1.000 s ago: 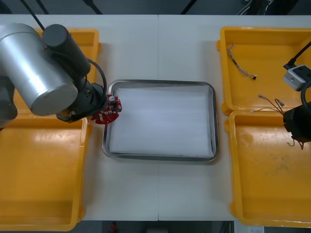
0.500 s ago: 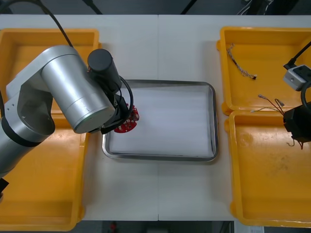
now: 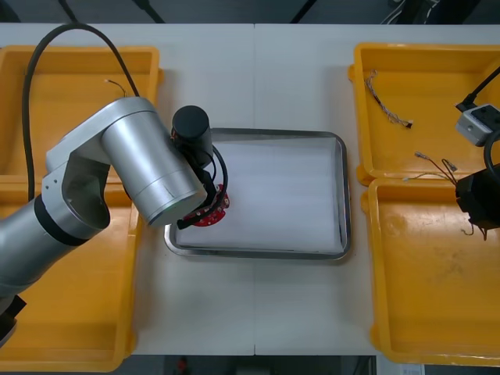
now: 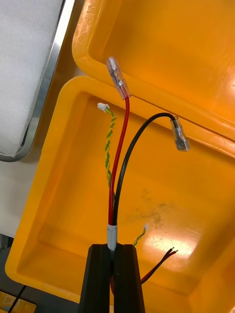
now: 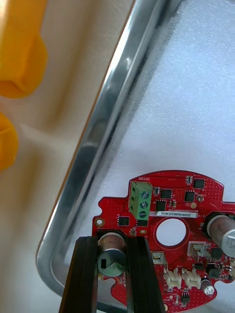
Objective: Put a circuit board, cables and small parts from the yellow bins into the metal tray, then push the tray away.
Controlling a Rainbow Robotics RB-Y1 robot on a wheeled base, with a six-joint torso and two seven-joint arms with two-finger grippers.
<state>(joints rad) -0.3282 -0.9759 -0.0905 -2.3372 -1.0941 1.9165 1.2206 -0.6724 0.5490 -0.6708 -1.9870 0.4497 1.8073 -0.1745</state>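
So, quick rundown:

- The left gripper [image 5: 113, 244] sits over the near-left corner of the tray [image 3: 341, 195], just inside its shiny rim.
- Its jaws are clamped on the circuit board [image 5: 161, 205], squeezing a little silver can at the board's edge.
- The round red board is over the tray's white lining, right by that corner. I can't tell if it's touching the lining or a hair above it.
- The left arm reaches in from the tray's left side, over the two left bins.
- The right gripper [image 4: 113, 252] is well off to the tray's right, above the nearer bin [image 3: 422, 312] on that side.
- Its jaws are pressed together on a wire bundle [image 4: 113, 230], with a red wire [image 4: 120, 146] and a black wire [image 4: 134, 151] sticking out, each with a clear-sleeved metal tip.
- A yellow-green twisted wire [image 4: 108, 142] runs alongside them; can't tell if it's pinched too.
- The farther bin [image 3: 422, 70] right of the tray has a thin twisted cable [image 3: 387, 101] lying in it.
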